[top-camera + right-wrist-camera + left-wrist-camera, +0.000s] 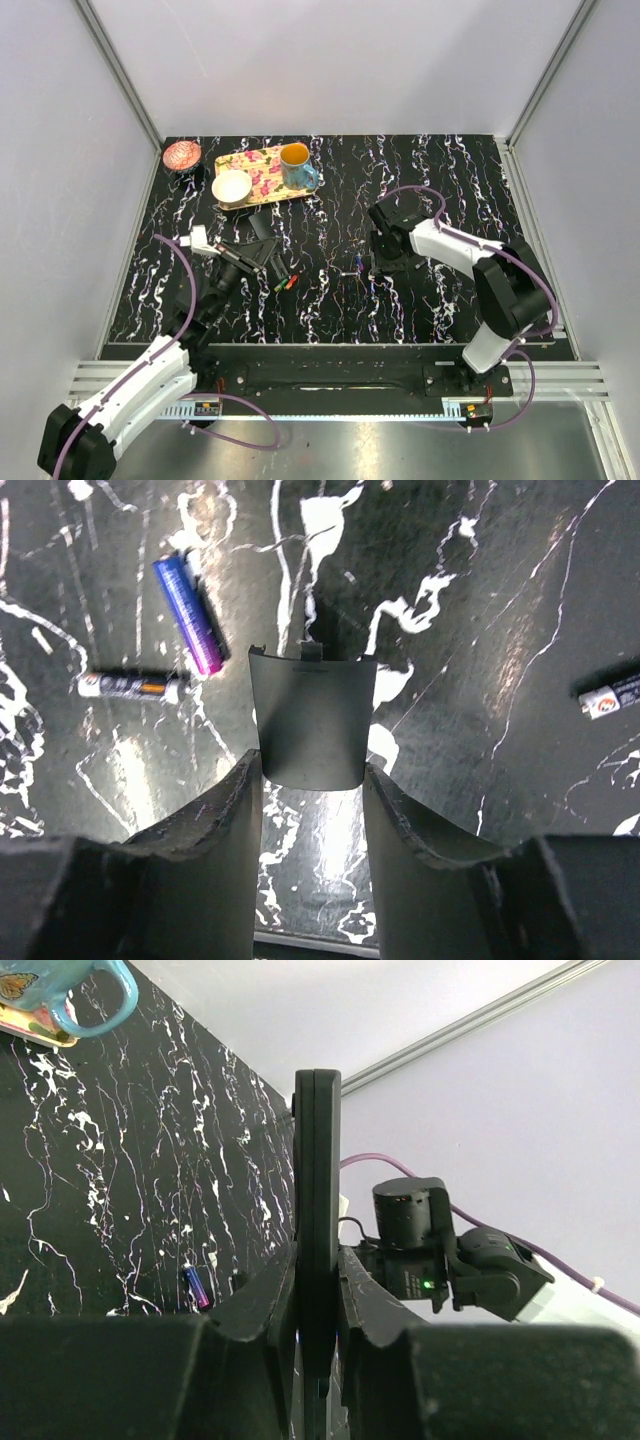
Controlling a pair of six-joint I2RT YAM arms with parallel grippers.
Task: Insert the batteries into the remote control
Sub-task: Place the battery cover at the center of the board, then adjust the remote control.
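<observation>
Left gripper (318,1295): jaws fully closed on the remote control (317,1160), which stands edge-on and upright between the fingers, lifted clear of the marbled black table (450,200). Its recess side cannot be seen in any view.

Right gripper (312,768): jaws about half open, clamped across the side edges of a small curved battery cover (312,705), tabs pointing away, held low over the table.

Batteries all loose on the table: a blue-purple battery (188,613) and a black-and-white battery (133,686) just ahead-left of the right fingers, a third battery (612,695) at the right edge of that view, and a red and green pair (286,284) near the left gripper.

Judgement: cover is off, no cell loaded.
- Set the cover down flat on bare table, apart from the cells, so it can be picked up again.
- Take the blue-purple cell across its middle, long axis crosswise to the fingers.
- Left arm should tilt the remote recess-up first; held on edge, a cell would likely slip out.
- Check polarity against the recess before pressing in.
</observation>
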